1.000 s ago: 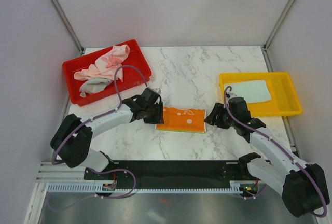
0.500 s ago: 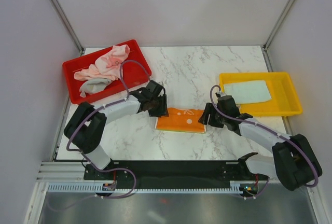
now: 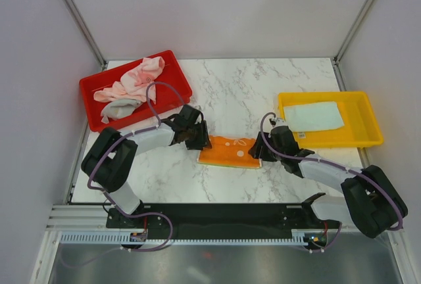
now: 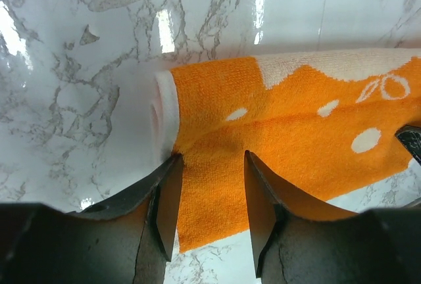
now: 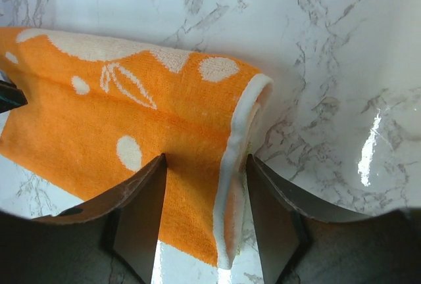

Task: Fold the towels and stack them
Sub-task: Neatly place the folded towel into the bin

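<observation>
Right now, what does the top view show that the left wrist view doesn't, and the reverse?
Only the top view: the red tray holding pink towels and a grey towel, and the yellow tray holding a mint towel.
Only the left wrist view: the orange towel close up, with its white hem, and the left fingers standing apart over that end.
Both: the orange towel lying on the marble table, with the left gripper at its left end.
</observation>
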`<state>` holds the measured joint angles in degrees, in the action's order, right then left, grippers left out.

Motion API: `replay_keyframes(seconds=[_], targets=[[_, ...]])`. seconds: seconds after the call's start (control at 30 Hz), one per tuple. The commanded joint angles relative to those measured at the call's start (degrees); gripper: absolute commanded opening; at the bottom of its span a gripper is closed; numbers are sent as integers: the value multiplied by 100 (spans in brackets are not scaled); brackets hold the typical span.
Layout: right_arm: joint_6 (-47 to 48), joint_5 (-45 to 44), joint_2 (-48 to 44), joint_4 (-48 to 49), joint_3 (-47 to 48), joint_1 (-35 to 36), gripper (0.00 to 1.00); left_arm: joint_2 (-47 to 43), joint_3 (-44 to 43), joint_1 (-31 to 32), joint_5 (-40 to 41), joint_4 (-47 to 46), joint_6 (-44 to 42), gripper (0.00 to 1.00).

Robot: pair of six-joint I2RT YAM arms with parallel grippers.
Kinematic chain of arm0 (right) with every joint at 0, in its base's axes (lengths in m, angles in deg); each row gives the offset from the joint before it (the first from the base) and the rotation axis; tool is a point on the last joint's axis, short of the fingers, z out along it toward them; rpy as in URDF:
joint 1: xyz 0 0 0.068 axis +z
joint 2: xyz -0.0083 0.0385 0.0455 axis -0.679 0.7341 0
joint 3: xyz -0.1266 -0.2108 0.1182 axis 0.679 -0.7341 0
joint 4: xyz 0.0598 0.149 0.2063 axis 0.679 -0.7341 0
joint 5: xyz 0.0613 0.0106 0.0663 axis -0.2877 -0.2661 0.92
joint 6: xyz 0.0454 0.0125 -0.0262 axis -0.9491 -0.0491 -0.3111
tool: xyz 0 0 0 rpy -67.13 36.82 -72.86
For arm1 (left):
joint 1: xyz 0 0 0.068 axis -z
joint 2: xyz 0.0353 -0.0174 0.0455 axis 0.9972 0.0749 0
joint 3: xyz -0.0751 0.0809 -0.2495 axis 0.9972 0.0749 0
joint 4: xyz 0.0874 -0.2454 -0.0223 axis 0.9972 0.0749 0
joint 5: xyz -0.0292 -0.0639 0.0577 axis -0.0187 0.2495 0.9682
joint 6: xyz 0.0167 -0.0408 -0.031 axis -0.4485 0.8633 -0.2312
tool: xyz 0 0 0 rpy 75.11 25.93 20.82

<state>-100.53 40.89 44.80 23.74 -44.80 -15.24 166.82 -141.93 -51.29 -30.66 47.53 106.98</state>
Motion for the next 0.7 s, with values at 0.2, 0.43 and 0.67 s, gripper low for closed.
replay_keyframes(seconds=[0.2, 0.43, 0.67], targets=[[-200, -307, 42, -270, -138, 218, 25, 78, 393, 4, 25, -86, 317, 50], [300, -737, -389, -1306, 720, 227, 0, -351, 157, -189, -369, 387, 485, 51], [1162, -1378, -48, -3002, 2303, 218, 0, -1449, -1133, -742, -248, 1748, 11, 59]])
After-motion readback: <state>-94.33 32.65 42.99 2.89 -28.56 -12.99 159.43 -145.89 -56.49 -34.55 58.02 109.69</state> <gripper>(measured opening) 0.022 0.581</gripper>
